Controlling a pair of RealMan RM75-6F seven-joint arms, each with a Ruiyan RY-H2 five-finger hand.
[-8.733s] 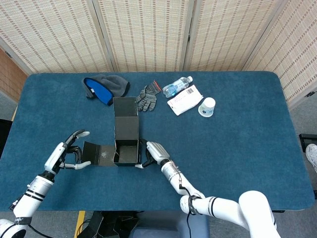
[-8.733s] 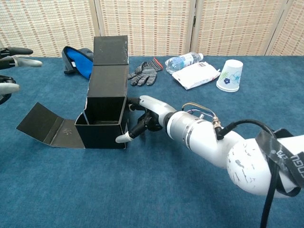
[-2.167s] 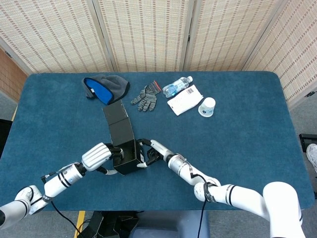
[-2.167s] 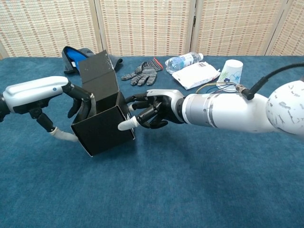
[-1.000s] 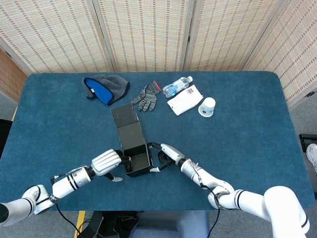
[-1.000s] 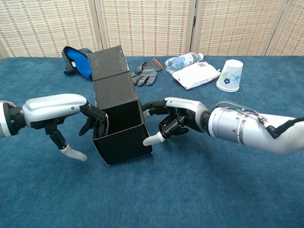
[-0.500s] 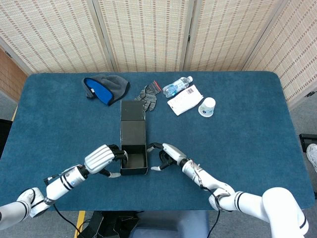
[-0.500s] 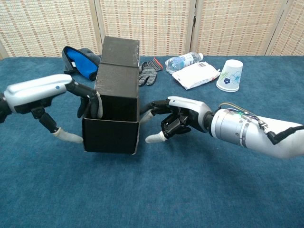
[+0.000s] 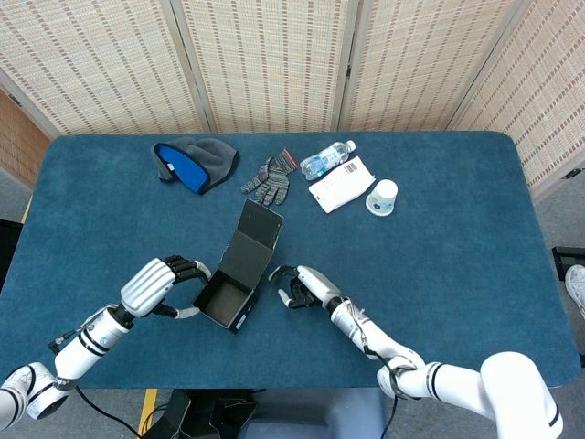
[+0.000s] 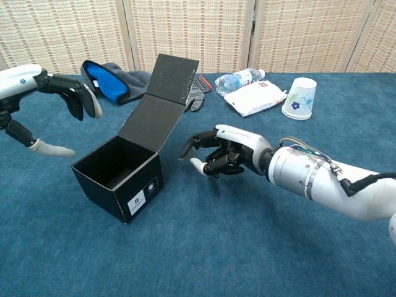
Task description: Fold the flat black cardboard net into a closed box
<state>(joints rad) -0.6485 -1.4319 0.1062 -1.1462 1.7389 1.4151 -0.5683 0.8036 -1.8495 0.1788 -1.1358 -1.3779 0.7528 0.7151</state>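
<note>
The black cardboard box (image 9: 219, 300) stands open-topped on the blue table (image 9: 439, 274), turned corner-on, with a white label on one wall. Its lid flap (image 10: 162, 93) rises from the far edge and leans back, right of the opening. My left hand (image 9: 157, 282) hovers left of the box with fingers spread, clear of it; the chest view shows this left hand (image 10: 59, 90) raised above the table. My right hand (image 9: 302, 285) lies right of the box with fingers curled in, a small gap away; the right hand (image 10: 226, 153) holds nothing.
Along the table's far side lie a grey and blue cap (image 9: 192, 163), a grey glove (image 9: 267, 179), a water bottle (image 9: 325, 160), a white packet (image 9: 341, 185) and an upturned paper cup (image 9: 383, 196). A woven screen stands behind the table.
Both hands have let go of the box. The left hand drew back to the left and lifted; the box now sits turned corner-on with its lid flap leaning open.
</note>
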